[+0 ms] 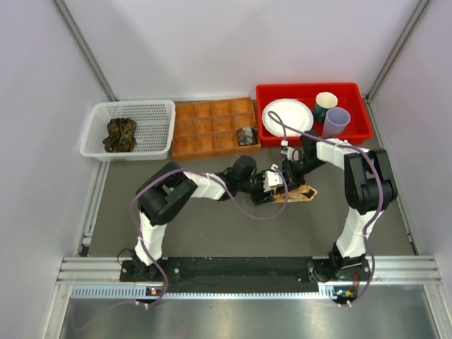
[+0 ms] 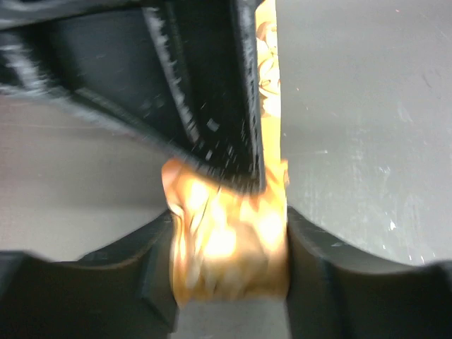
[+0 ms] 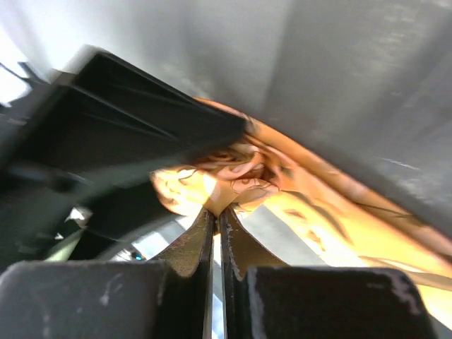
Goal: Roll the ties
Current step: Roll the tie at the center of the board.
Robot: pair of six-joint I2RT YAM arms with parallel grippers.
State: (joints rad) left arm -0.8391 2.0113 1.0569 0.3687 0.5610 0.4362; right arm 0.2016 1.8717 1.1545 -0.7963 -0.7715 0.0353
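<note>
— Grey counter [image 1: 212,226] is looking busy; how far along?

— Well, the tan-orange tie [image 1: 302,192] is lying right of centre, partly coiled; left fingers [image 2: 332,275] are opening around it, right fingers [image 3: 183,247] are pressing together. One dark roll [image 1: 246,135] is sitting in the tray [image 1: 205,127], and more dark ties [image 1: 121,134] are waiting in the basket [image 1: 159,113].

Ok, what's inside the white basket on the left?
A crumpled dark green-brown bundle of ties lies on the white basket floor, left of middle. How many ties are in it cannot be told, and anything beneath the bundle is covered.
</note>
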